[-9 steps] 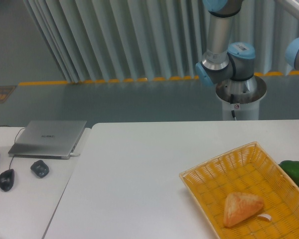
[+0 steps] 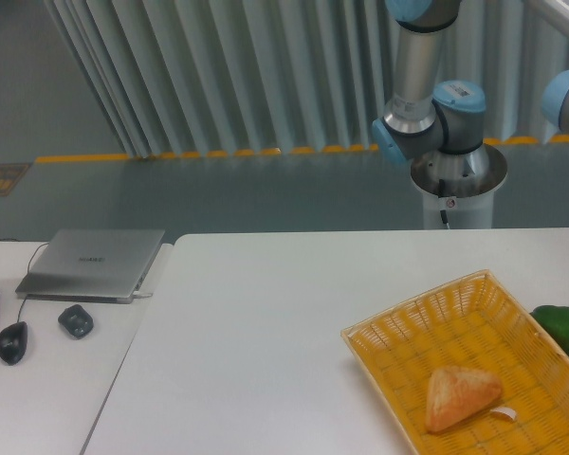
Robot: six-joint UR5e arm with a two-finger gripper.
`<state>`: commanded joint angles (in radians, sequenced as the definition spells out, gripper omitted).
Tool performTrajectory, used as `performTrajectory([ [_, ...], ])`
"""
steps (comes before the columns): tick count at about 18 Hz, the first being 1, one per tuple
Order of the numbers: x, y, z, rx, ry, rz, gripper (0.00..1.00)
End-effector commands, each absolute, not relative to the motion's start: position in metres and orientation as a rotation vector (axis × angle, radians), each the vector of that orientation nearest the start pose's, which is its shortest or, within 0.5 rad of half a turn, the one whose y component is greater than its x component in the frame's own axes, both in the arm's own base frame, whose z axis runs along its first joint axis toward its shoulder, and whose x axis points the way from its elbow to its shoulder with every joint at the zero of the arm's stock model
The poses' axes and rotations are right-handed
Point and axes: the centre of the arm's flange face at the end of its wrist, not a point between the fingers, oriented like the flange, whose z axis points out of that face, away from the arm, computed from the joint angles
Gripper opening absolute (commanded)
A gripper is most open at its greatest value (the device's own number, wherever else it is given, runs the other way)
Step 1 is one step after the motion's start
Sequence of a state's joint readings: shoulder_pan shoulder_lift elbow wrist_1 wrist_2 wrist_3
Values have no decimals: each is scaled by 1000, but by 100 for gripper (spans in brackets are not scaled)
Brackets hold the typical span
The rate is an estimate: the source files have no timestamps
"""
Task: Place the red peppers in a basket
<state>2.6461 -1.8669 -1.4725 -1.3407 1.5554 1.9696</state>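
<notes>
The gripper is out of frame; only the arm's joints (image 2: 427, 114) show at 1 o'clock. The red pepper is not visible either. The yellow basket (image 2: 408, 327) sits at 4 o'clock on the table (image 2: 266, 332), holding a bread piece (image 2: 460, 396), with a green pepper (image 2: 561, 327) just beside its right rim.

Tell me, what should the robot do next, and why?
Probably swing the arm over the table to look for the red pepper. No red pepper shows here, and the gripper is out of view. The basket holds bread and a small white piece, and a green pepper sits beside it.
</notes>
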Motion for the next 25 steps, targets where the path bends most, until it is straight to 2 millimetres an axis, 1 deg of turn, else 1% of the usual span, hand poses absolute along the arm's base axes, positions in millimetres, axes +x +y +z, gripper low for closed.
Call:
performTrajectory([
  [1, -475, 409, 388, -2823, 1333, 37, 100],
  [2, -481, 400, 385, -2826, 1311, 56, 100],
  [3, -484, 391, 374, -2823, 1281, 60, 100],
  [4, -488, 386, 370, -2808, 1251, 101, 100],
  [5, -497, 376, 370, -2814, 1227, 149, 100],
  [7, -496, 372, 382, -2818, 1225, 195, 100],
  [8, -497, 371, 384, -2824, 1227, 205, 100],
  [12, -511, 360, 391, -2793, 1317, 231, 100],
  [14, -519, 361, 378, -2794, 1314, 201, 100],
  [17, -532, 369, 364, -2789, 1326, 248, 100],
  [18, -534, 370, 362, -2788, 1326, 255, 100],
  [19, -538, 372, 355, -2789, 1326, 246, 100],
  [21, -543, 374, 356, -2786, 1330, 260, 100],
  [25, -546, 377, 345, -2788, 1326, 246, 100],
])
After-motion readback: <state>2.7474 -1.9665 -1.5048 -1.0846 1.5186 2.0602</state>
